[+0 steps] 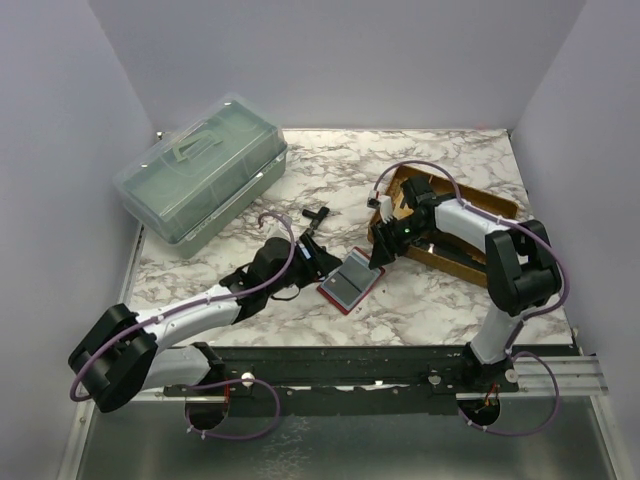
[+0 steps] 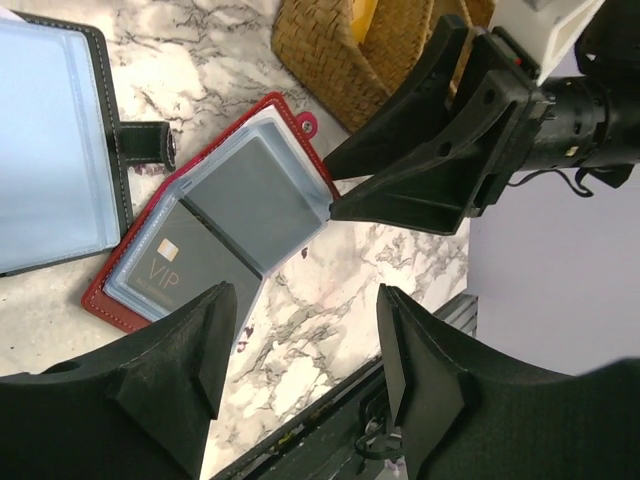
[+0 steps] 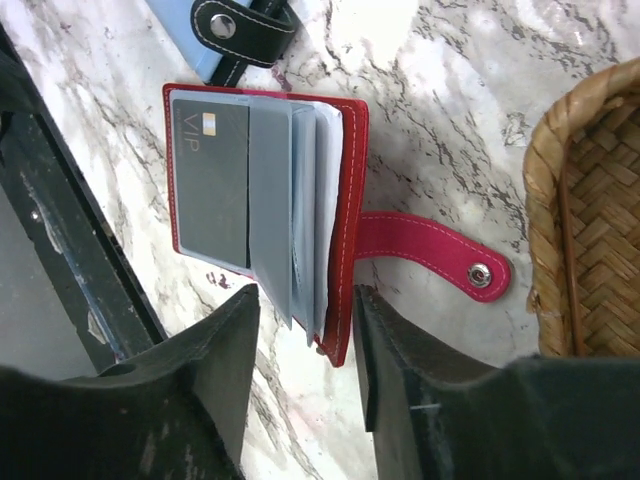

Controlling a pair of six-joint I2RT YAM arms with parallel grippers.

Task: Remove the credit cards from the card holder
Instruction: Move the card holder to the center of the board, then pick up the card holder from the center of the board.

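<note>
Evidently little is done yet: the red card holder [image 1: 350, 280] lies open at the table's centre, and the grey VIP card [image 3: 210, 180] sits tucked in its front sleeve, with more sleeves fanned beside it. At roughly 9 o'clock from it a black holder [image 2: 140, 140] shows a light blue card [image 2: 45, 140] behind plastic. No loose card shows on the marble. The right gripper [image 3: 305, 300] reaches from 3 o'clock, jaws partly parted astride the sleeves' free edge, pinching nothing that I can see. The left gripper [image 2: 305, 300] hovers wide and empty at 8 o'clock. Every card, I judge, is yet to be drawn; the wicker basket [image 2: 330, 50] at 2 o'clock holds something yellow.
</note>
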